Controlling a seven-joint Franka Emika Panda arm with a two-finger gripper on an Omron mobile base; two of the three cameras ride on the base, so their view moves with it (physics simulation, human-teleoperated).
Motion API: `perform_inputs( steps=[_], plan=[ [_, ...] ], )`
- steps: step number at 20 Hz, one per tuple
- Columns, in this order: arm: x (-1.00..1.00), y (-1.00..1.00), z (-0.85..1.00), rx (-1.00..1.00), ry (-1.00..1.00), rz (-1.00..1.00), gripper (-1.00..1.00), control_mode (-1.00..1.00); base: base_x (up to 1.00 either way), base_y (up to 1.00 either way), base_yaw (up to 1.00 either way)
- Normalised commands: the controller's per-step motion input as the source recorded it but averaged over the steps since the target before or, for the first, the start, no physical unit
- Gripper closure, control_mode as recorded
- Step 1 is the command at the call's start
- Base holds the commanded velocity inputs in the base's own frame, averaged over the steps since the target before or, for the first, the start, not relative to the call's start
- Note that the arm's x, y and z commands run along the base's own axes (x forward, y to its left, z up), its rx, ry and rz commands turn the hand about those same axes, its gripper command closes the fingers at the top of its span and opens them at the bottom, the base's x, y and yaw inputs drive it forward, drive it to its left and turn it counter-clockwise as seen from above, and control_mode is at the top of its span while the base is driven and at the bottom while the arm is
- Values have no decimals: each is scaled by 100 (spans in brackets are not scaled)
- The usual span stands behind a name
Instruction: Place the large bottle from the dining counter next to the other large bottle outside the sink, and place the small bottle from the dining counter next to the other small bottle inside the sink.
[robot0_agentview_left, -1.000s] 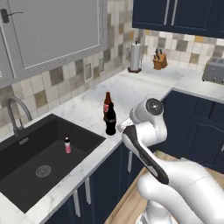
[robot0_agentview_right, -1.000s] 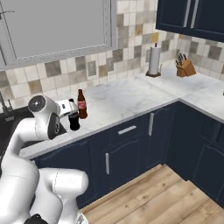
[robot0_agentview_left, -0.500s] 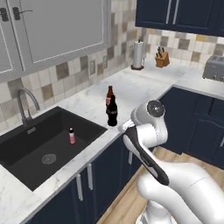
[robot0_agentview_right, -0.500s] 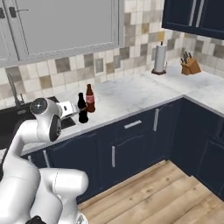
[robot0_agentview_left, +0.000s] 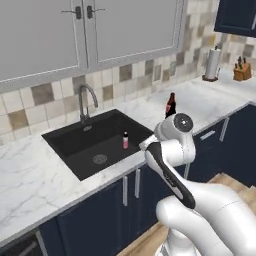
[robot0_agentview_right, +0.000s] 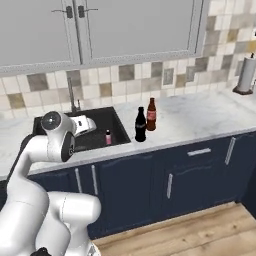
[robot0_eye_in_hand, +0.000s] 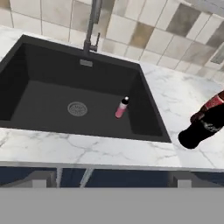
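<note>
The white marble bench (robot0_agentview_right: 200, 117) carries two large bottles just right of the sink (robot0_agentview_right: 95, 135): a black bottle (robot0_agentview_right: 140, 125) and a red-labelled bottle (robot0_agentview_right: 151, 114) close together, and a paper-towel roll (robot0_agentview_right: 244, 75) farther right.

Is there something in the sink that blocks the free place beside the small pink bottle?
Nothing visible does. The pink bottle stands alone on the sink floor, the drain apart from it. Both large bottles stand outside, on the counter.

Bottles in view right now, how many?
3. A tall black cola-shaped bottle and a dark bottle with reddish neck stand together on the marble counter right of the black sink; a tiny pink bottle stands inside it.
</note>
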Motion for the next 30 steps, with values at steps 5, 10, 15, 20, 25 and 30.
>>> perform_inputs(
  steps=[5, 10, 15, 20, 25, 30],
  plan=[
    [0, 0, 0, 0, 0, 0, -100, 100, -51, 46, 48],
    [0, 0, 0, 0, 0, 0, -100, 100, -33, 48, 51],
    [0, 0, 0, 0, 0, 0, -100, 100, -11, 43, 49],
    [0, 0, 0, 0, 0, 0, -100, 100, -25, 48, 51],
    [0, 0, 0, 0, 0, 0, -100, 100, -16, 45, 54],
    [0, 0, 0, 0, 0, 0, -100, 100, -8, 39, 56]
  ],
)
